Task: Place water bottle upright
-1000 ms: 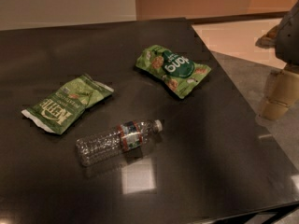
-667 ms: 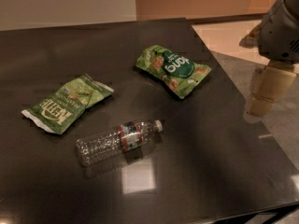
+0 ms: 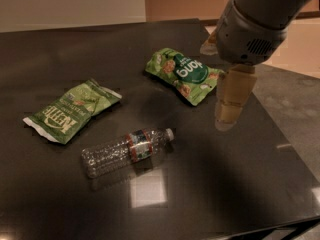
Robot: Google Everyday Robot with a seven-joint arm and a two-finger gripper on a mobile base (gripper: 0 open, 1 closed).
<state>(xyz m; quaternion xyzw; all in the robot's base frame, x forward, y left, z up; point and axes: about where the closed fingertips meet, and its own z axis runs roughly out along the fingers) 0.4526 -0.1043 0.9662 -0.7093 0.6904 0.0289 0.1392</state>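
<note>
front table (image 3: 225,194) edge nearest the lens, below the gripper (image 3: 226,118) and running off to its left; dark glossy top, pale glare patch close to that edge.

just beyond, on its side and not yet upright: water bottle (image 3: 127,151), well left of the gripper and lower, white cap (image 3: 170,133) turned toward it, base pointing away. touched by nothing.

above the right part of the table, hanging tips-down from a grey wrist, apart from every object: the gripper. fully open.

risks, as judged from here: round ribbed body likely to roll at a glancing touch, possibly toward the front edge. thin clear plastic apt to buckle or squirt out under a hard squeeze. slick surface, so likely skidding rather than pivoting if tipped up by the cap end. narrow base, easy to topple again if let go while tilted.

open room: bare tabletop all the way between gripper and cap, a clear line of approach. tight on the other side, with the right table edge just beside the gripper and floor (image 3: 295,99) beyond.

farther left, past the bottle: green kettle bag (image 3: 72,111), near the bottle's base end but apart from it.

farthest, just behind and left of the gripper: second green snack bag (image 3: 185,74), close under the wrist and liable to be brushed by a low swing.
</note>
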